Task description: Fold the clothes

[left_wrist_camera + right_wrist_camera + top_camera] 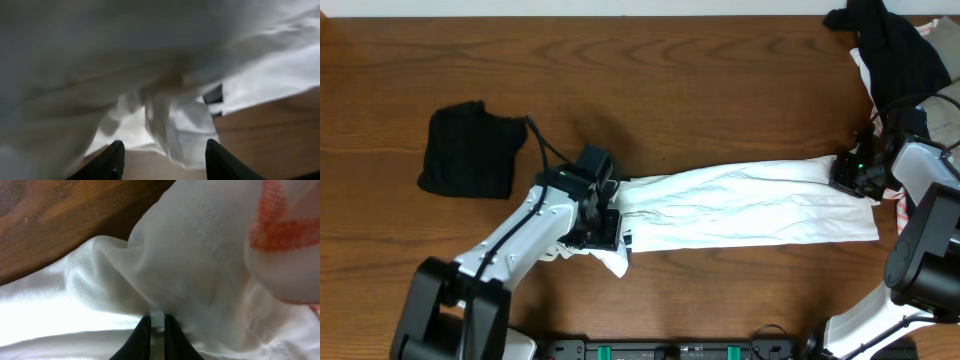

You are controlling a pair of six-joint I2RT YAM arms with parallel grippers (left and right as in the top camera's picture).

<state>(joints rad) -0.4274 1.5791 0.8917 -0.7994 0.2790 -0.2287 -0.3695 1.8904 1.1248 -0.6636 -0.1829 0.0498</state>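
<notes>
While clamping right gripper (156,316) tight on one end of wrinkled white fabric shirt (750,205) stretched across brown wooden table (670,90), just holding left gripper (165,145) loose, jaws apart, at the other end.

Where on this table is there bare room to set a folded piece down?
Bare table lies beyond the shirt, between the black cloth and the pile; a narrower strip lies between the shirt and the near edge. Crowded: the right edge, where the right pincer holds the shirt beside the pile.
</notes>
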